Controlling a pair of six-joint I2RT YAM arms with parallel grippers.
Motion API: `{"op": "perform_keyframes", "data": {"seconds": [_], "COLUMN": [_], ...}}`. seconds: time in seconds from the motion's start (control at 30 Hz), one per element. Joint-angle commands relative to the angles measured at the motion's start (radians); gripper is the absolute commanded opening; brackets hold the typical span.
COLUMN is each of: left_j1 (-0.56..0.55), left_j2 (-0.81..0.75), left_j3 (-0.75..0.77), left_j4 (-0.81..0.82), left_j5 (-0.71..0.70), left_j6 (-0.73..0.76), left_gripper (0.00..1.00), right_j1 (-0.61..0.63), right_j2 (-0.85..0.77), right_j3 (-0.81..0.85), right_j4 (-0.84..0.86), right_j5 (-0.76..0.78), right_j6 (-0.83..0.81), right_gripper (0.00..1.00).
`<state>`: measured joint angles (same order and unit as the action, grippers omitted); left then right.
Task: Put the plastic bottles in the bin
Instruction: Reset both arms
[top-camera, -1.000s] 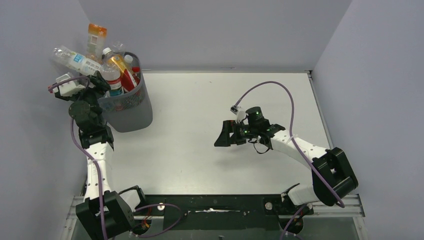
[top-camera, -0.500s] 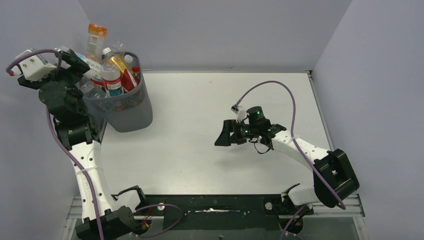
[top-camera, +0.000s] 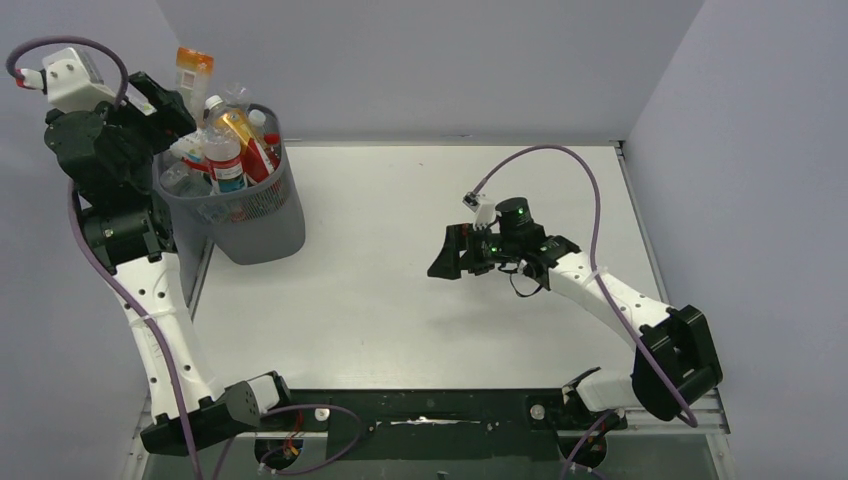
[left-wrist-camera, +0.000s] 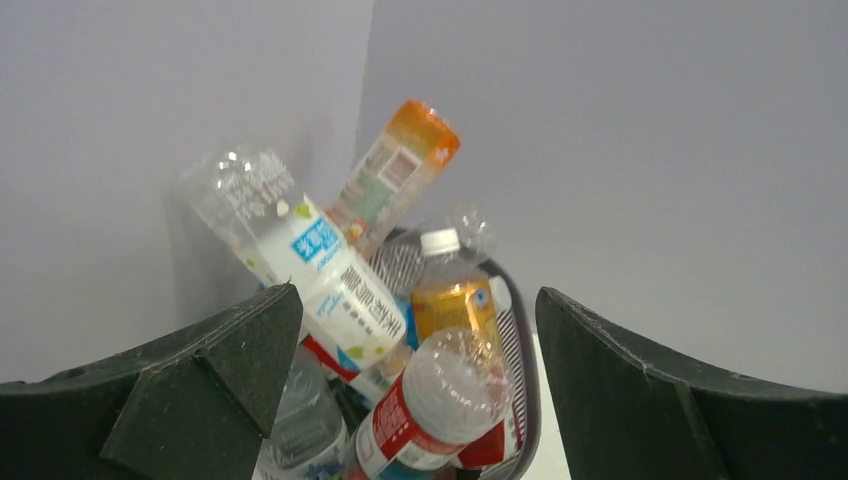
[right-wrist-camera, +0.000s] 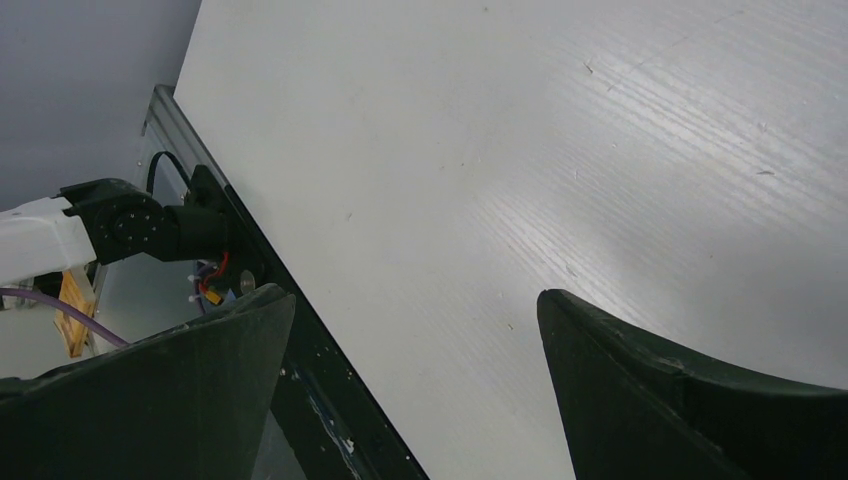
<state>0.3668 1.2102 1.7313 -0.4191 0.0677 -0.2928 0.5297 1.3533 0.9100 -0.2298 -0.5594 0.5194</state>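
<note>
1. Clear and orange plastic bottles (top-camera: 225, 150) are sitting heaped in the dark grey wire-mesh bin (top-camera: 268, 228), far-left corner of the white tabletop (top-camera: 400, 320).
2. Left tool (left-wrist-camera: 417, 293) is hovering at the heap, released.
3. Right tool (right-wrist-camera: 415, 295) is hanging over mid-tabletop, released.

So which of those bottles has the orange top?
The orange-topped bottle leaning out over the bin's far rim, with a pale label below its orange end. The amber bottle beside it has a white cap; the rest are clear.
</note>
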Motion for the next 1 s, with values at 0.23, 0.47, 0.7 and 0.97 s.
{"op": "perform_keyframes", "data": {"seconds": [0.23,0.47,0.7,0.97], "left_j1": [0.006,0.005,-0.003,-0.112], "left_j2": [-0.093,-0.202,-0.295,-0.409], "left_j3": [-0.248,-0.453,-0.700,-0.953], "left_j4": [-0.138,-0.108,-0.021,0.124], "left_j5": [-0.011,0.172,0.341,0.342], "left_j6": [0.066,0.054,0.001,-0.057], "left_gripper": [0.89,0.89,0.89,0.89], "right_j1": [-0.022,-0.078,-0.168,-0.184], "right_j2": [-0.013,-0.078,-0.189,-0.351], "right_j3": [0.096,0.100,0.011,-0.129], "right_j4": [-0.055,-0.080,-0.039,0.020], "right_j5": [0.062,0.210,0.402,0.577], "right_j6": [-0.045,-0.074,-0.078,-0.113], "right_gripper": [0.98,0.98,0.98,0.98]}}
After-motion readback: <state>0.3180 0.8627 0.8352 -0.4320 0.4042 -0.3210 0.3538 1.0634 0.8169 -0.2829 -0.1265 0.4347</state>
